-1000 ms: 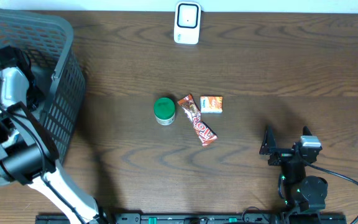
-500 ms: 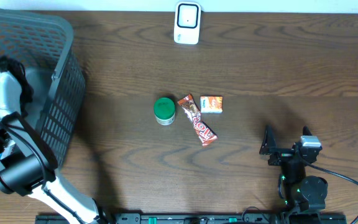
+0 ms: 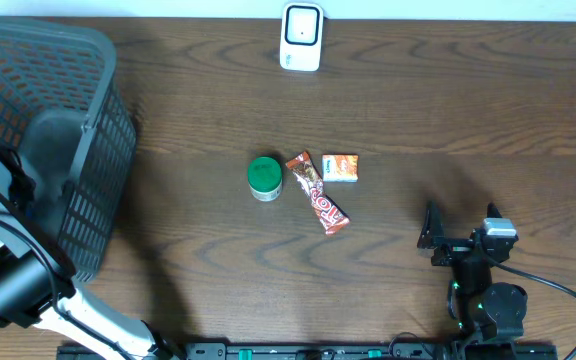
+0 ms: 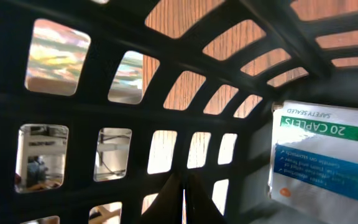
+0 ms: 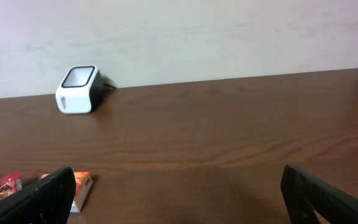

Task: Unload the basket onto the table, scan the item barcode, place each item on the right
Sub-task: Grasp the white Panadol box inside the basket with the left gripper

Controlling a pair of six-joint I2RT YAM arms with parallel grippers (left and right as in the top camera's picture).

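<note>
Sitting inside basket [image 3: 105,118], left hand [image 4: 183,203] pinched; right hand [image 5: 178,184] spread.

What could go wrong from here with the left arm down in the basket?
The left gripper is shut close to the basket's lattice wall, so it may snag a bar. The caplet box sits beside the shut jaws, not between them; a lift now would likely come up empty.

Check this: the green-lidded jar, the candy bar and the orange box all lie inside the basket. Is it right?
No. The green-lidded jar, the candy bar and the orange box all lie on the table, outside the basket: see the overhead view.
</note>
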